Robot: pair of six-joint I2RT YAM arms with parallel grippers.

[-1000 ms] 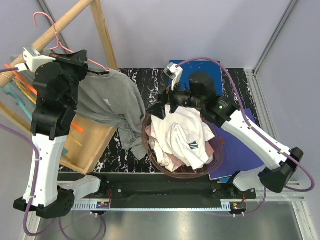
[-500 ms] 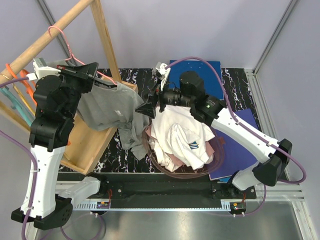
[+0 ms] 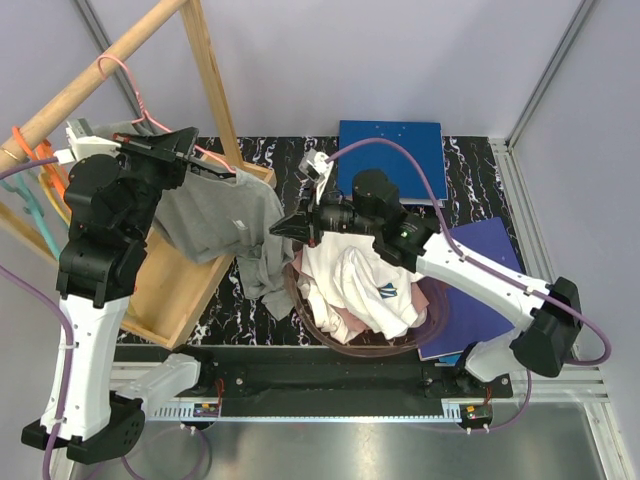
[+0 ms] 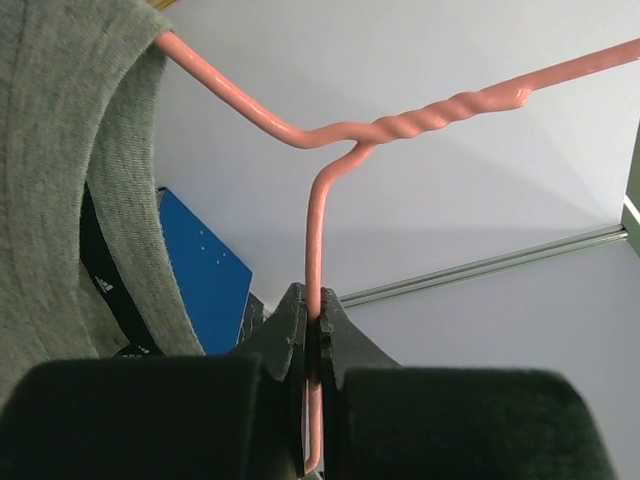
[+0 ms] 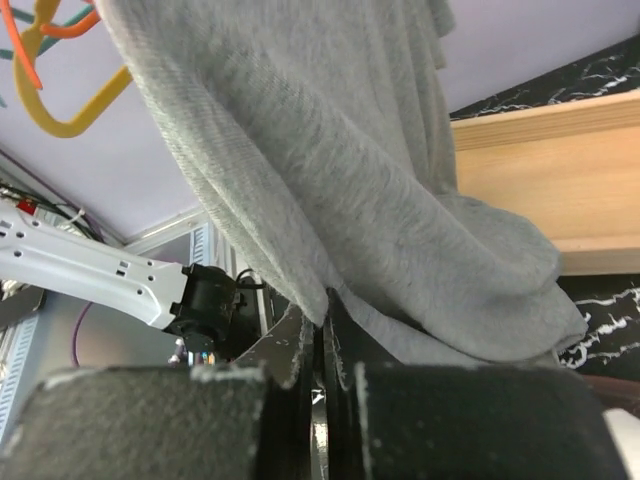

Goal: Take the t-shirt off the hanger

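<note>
I count one grey t-shirt [image 3: 225,215], one pink wire hanger [image 4: 312,260], one wooden rack [image 3: 207,70], one round basket [image 3: 292,290] heaped with white garments [image 3: 365,280], and two blue boards [image 3: 390,145] [image 3: 480,290] on the black marbled table [image 3: 470,165]. One yellow hanger [image 5: 75,115] shows behind the shirt with orange hangers [image 5: 25,50] beside it; I cannot count those.

My left arm stands tall from its base, elbow high, with the wrist turned right toward the rack. My left claw [image 4: 313,325] is pressed together on the pink wire just below the twisted neck. The hanger's shoulder runs up into the shirt's collar.

My right arm stretches left across the basket with the forearm low. My right claw [image 5: 322,320] points at the shirt's hanging lower edge, and its fingers are pinched on a fold of the grey cloth.

The t-shirt is on the hanger. It drapes between the rack and the basket, and its lower part trails down onto the table just beside the basket's left rim.
</note>
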